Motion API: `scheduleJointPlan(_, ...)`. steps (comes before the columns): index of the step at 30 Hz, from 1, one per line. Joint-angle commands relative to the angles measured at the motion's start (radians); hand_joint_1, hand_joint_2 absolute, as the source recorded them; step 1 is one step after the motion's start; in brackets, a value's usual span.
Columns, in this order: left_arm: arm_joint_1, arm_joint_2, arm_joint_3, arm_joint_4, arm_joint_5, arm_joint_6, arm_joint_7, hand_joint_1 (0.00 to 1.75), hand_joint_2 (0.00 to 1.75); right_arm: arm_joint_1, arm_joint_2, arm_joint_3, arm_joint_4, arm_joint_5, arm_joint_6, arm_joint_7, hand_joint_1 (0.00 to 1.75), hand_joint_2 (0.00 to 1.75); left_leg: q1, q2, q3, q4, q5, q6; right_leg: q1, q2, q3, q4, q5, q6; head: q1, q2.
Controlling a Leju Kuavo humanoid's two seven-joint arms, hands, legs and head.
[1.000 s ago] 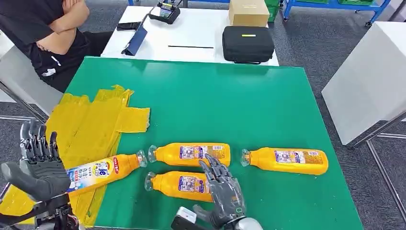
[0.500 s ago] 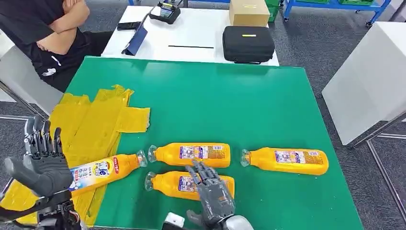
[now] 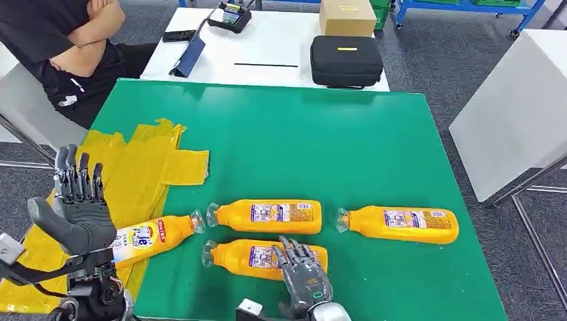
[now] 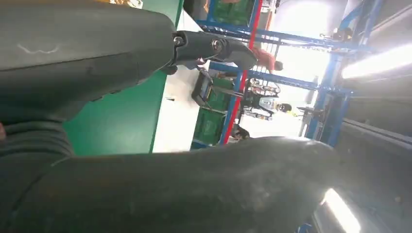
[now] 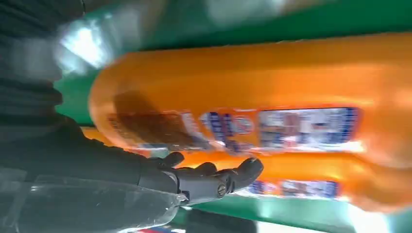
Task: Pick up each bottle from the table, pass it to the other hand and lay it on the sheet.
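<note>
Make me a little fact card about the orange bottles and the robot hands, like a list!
Bottles: four orange, all lying down
On yellow sheet: one bottle, partly
On green table: three
Nearest bottle: right robot hand over it, fingers spread
Left robot hand: raised, open, empty
Far right bottle: alone
Watching: a seated person, arms crossed

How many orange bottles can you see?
4: one partly on the yellow sheet, two side by side mid-table, the nearer under the right hand, one right.
</note>
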Motion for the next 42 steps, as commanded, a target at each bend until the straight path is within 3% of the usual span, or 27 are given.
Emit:
scheduleJointPlan(1,-0.006,0.001,0.027,0.064,0.010,-0.018,-0.004,0.00,0.00,0.046,-0.003,0.055,-0.015,0.040,0.007,0.141,0.00,1.75,0.000,-0.001,0.003,-0.001,-0.001,-0.001,0.001,-0.002,0.003,-0.001,-0.001,-0.001,0.000,0.000)
scheduleJointPlan(6,0.005,0.003,0.027,0.050,0.009,-0.019,0.000,0.00,0.00,0.062,-0.022,0.040,-0.080,0.056,0.023,0.171,0.00,1.75,0.000,-0.001,0.005,-0.001,-0.002,-0.002,0.000,-0.003,0.005,-0.001,-0.003,-0.002,0.000,0.000)
scheduleJointPlan(15,0.005,-0.008,0.021,0.055,0.013,-0.020,0.004,0.00,0.00,0.072,-0.016,0.038,-0.036,0.017,0.041,0.159,0.00,1.75,0.000,-0.002,0.006,-0.002,-0.002,-0.002,0.000,-0.004,0.006,-0.001,-0.003,-0.002,0.000,0.000)
scheduleJointPlan(42,-0.030,-0.015,0.005,0.064,0.008,-0.036,0.032,0.00,0.00,0.026,0.036,-0.028,0.056,0.007,-0.044,0.117,0.00,1.75,0.000,0.000,0.005,-0.002,-0.001,-0.002,0.000,-0.002,0.005,-0.001,-0.001,-0.002,0.000,0.000)
